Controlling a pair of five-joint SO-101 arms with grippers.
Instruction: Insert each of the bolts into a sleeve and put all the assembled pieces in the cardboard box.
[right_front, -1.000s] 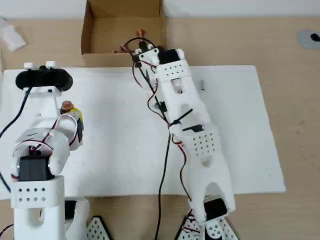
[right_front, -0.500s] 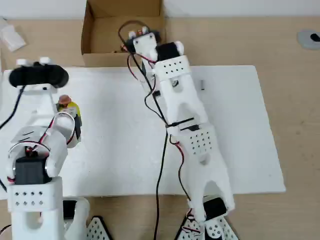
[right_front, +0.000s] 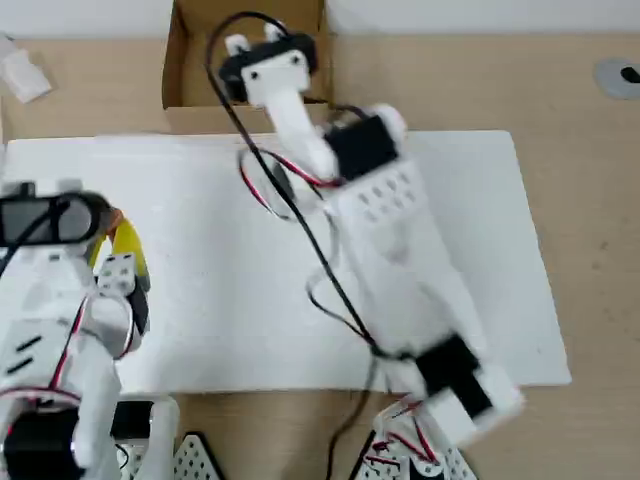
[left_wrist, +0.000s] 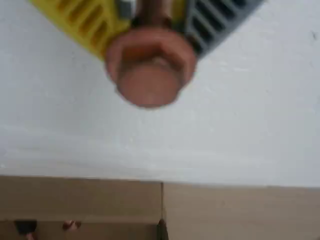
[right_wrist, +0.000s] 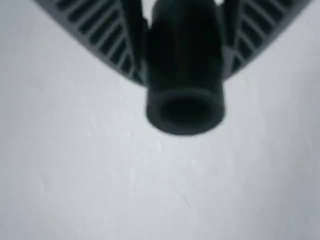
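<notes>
A copper bolt (left_wrist: 150, 70) is clamped head-out between the yellow and grey fingers of my left gripper (left_wrist: 152, 15), above the white mat (left_wrist: 260, 125). From above, that gripper (right_front: 120, 250) sits at the mat's left edge. My right gripper (right_wrist: 185, 50) is shut on a black sleeve (right_wrist: 185, 100), whose open end faces the wrist camera. The right arm's wrist (right_front: 265, 60) hangs by the front wall of the cardboard box (right_front: 180, 70). The box (left_wrist: 100, 210) lies beyond the mat in the left wrist view.
The white mat (right_front: 480, 250) covers part of the wooden table. A small white object (right_front: 22, 75) lies at the far left and a grey disc (right_front: 620, 75) at the far right. The right arm (right_front: 400, 260) crosses the mat's middle.
The right arm has risen and swung, with its wrist now leftward at the box front. The left arm has drawn back toward the near left with the bolt.
</notes>
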